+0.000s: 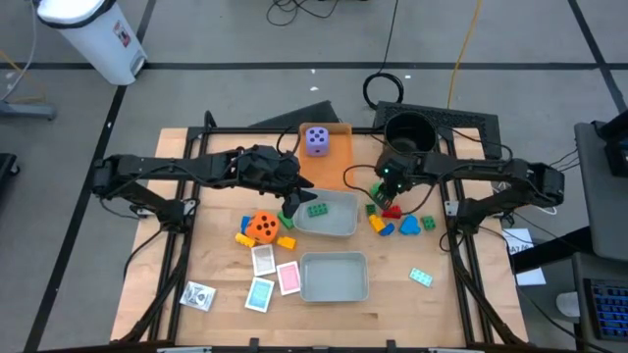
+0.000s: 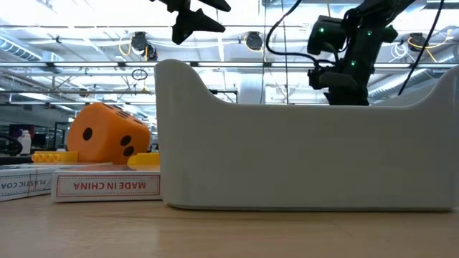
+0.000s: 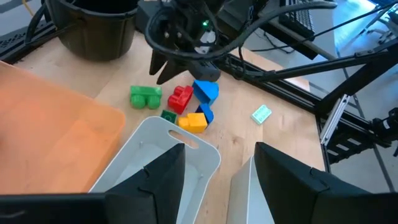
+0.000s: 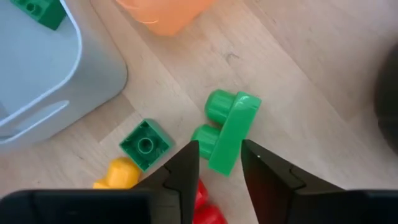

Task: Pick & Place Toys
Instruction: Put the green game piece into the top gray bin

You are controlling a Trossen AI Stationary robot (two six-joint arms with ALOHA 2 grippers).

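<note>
Green two-stud brick (image 4: 227, 127) lies on its side on the bench (image 1: 451, 294), between the flat orange tray (image 1: 339, 157) and the loose brick pile: small green square brick (image 4: 145, 144), yellow brick (image 4: 118, 173), red brick (image 3: 180, 98), blue bricks (image 3: 205, 92). It sits just beside the corner of the upper grey tray (image 1: 343, 227), which already holds one green brick (image 1: 317, 209).

Right gripper (image 4: 219, 163) is low over the two-stud brick, fingers spread, one on each side of its near end; the brick is not yet pinched. Judged step: approach-to-grasp on this brick, delivery to the grey tray to follow.

Next move calls for a short further descent, then closing across the brick's thin flat body. Risk: the brick is tilted on edge and may roll or skid toward the pile when touched.

Left gripper (image 3: 214, 177) hovers above the upper grey tray's far end, fingers spread, holding nothing.

Elsewhere: purple die (image 1: 316, 140) on the orange tray; orange die (image 1: 261, 226) near the left of the grey tray; cards (image 1: 276, 276) beside the lower grey tray (image 1: 334, 277); one teal brick (image 1: 421, 277) well apart at right.
</note>
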